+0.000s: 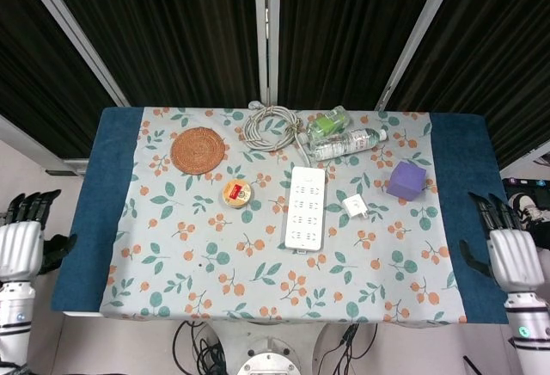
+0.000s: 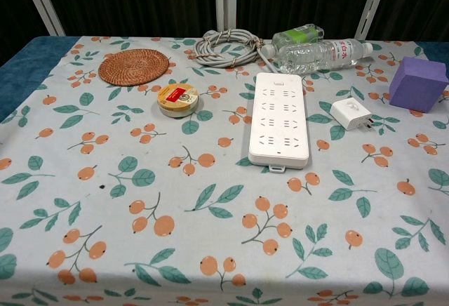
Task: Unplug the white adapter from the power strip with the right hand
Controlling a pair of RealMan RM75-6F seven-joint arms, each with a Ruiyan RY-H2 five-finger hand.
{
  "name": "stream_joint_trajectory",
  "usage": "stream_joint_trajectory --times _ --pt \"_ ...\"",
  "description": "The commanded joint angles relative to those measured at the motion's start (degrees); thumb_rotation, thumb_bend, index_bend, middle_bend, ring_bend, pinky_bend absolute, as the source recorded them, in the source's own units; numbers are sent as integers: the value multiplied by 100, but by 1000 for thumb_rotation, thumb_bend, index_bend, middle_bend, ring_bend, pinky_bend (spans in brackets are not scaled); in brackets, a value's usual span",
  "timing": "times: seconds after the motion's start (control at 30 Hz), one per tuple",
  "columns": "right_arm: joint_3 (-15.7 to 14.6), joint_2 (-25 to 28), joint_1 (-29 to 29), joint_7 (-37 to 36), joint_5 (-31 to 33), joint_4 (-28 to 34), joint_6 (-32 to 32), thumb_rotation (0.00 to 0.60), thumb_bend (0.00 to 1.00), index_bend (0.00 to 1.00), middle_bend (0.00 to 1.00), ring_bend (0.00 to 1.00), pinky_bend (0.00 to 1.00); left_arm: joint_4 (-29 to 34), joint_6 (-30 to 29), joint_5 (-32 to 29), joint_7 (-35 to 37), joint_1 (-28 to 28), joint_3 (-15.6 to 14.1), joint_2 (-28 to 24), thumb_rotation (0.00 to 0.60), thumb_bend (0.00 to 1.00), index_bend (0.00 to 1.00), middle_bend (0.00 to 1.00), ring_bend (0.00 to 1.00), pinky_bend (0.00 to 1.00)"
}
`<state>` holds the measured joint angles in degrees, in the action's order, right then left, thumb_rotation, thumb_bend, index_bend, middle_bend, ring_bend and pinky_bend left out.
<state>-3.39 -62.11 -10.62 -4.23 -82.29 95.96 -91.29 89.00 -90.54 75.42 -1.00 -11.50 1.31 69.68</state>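
Head view: white adapter (image 1: 354, 206) lies well apart from right robot hand (image 1: 513, 257).

Black pleated curtains (image 1: 189, 31) behind, split by slanted white frame bars (image 1: 266, 31). Tabletop (image 1: 460, 177) under blue cover with leaf-and-orange-fruit patterned cloth (image 2: 210, 236). Pale floor (image 1: 34, 194) at sides. Even overhead light, soft shadows.

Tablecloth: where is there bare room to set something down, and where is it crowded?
Free: the whole near half below the power strip and the small tin. Crowded: the far edge, with coaster, coiled cable, bottles, and the white adapter beside the purple block.
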Motion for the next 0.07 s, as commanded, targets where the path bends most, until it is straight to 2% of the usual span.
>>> stream_joint_trajectory --times 0.03,0.07 --pt "-108 -98 288 -147 -215 -194 -238 600 327 0 116 0 105 128 -208 110 -93 219 -96 20 600 235 130 163 105 74" --pt "-109 -113 318 -153 -249 -214 -243 600 327 0 115 0 104 150 -241 141 -109 263 -109 41 600 235 131 164 105 73"
